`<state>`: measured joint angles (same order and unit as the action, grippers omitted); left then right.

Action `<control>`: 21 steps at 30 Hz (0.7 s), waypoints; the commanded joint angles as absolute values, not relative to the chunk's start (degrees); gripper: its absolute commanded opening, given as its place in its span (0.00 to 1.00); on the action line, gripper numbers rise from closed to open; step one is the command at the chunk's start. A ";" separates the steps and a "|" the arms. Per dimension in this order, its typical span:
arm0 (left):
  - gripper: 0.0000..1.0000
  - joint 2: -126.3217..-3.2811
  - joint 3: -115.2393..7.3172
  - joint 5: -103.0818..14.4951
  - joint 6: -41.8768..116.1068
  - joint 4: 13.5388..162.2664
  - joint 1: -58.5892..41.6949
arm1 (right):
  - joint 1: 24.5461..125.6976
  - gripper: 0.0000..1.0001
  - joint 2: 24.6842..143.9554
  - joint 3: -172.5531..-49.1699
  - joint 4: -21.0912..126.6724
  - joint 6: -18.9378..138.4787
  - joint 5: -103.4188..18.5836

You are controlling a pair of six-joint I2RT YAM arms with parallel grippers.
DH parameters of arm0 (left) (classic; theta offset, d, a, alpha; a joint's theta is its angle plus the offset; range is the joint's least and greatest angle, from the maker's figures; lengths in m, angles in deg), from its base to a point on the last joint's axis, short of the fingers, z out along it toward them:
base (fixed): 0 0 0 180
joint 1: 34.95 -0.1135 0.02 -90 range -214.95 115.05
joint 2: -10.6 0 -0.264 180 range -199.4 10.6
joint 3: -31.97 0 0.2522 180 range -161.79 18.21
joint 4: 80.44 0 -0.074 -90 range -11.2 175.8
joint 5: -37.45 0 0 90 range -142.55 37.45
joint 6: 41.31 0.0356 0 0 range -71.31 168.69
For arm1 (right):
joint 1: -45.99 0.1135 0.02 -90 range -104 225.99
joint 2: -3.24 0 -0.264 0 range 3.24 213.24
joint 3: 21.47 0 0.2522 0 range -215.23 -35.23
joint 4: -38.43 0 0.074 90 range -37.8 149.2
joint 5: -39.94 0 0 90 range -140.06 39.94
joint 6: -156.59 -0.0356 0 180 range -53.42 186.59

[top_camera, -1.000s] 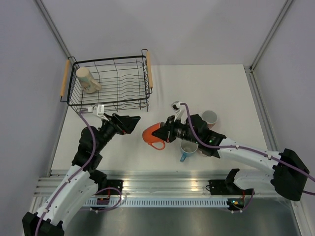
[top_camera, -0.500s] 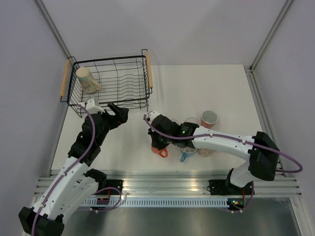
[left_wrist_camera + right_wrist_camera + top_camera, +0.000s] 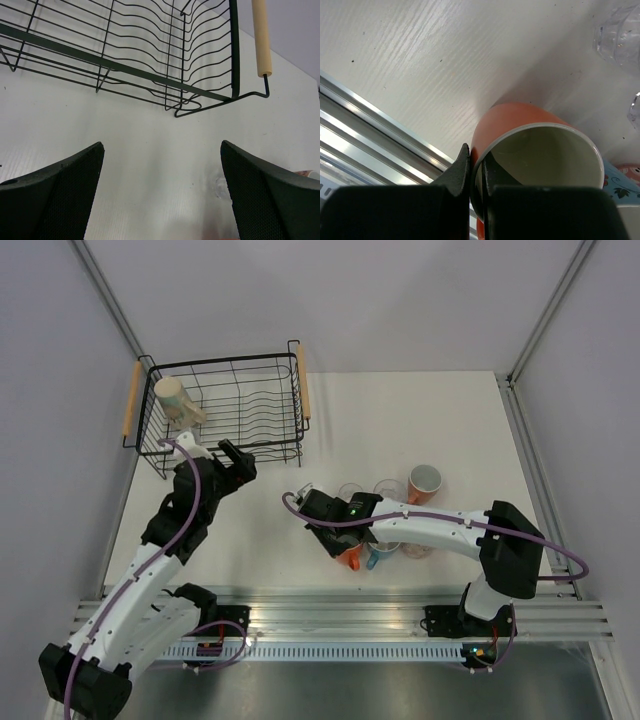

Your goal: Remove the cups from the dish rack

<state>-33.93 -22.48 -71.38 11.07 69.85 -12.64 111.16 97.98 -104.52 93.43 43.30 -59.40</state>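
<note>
The dish rack (image 3: 222,408) stands at the far left with one cream mug (image 3: 176,400) lying in its left end. My left gripper (image 3: 238,458) hovers open and empty just outside the rack's near right corner; the left wrist view shows the rack wires (image 3: 150,75) and a wooden handle (image 3: 261,37) ahead of its fingers (image 3: 60,195). My right gripper (image 3: 476,170) is shut on the rim of the orange mug (image 3: 535,145), one finger inside and one outside. From above, the orange mug (image 3: 350,558) sits low beside a blue mug (image 3: 376,558).
Two clear cups (image 3: 348,492) (image 3: 388,488), a pink-red cup (image 3: 424,481) and a pale cup (image 3: 415,548) stand on the white table right of centre. The metal rail (image 3: 330,605) runs along the near edge, close to the orange mug.
My right gripper has swung the orange mug from the table's middle down toward the near edge, next to the blue mug. My left gripper has moved up to the rack's near side.
</note>
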 commanded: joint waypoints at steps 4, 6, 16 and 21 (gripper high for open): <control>1.00 -38.61 -26.35 -74.35 12.84 68.22 -12.71 | 111.65 0.02 98.16 -107.39 94.21 43.30 -62.71; 1.00 -39.31 -26.88 -74.44 12.66 68.13 -12.71 | 111.74 0.09 97.99 -107.12 93.68 43.29 -62.63; 1.00 -41.69 -29.60 -76.20 13.10 67.78 -12.71 | 111.74 0.37 96.76 -107.30 92.98 43.38 -62.98; 1.00 -44.93 -33.90 -79.61 14.15 67.78 -12.89 | 111.74 0.56 92.19 -108.61 92.19 44.96 -63.33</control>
<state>-43.15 -29.47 -76.11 11.40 67.52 -12.64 111.40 96.97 -104.90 93.41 43.89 -61.74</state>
